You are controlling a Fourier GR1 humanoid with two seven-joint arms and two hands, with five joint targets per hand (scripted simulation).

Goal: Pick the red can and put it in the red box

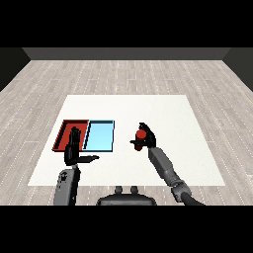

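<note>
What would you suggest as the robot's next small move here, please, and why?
Probably carry the red can leftward toward the red tray: the right hand is curled round it, right of the light blue tray, and the red tray lies beyond.

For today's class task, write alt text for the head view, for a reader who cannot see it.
The robot's right hand curls round a red can, right of two trays on a white table. The red tray and light blue tray lie side by side. The left hand, fingers straight, is over the red tray's near edge.
</note>
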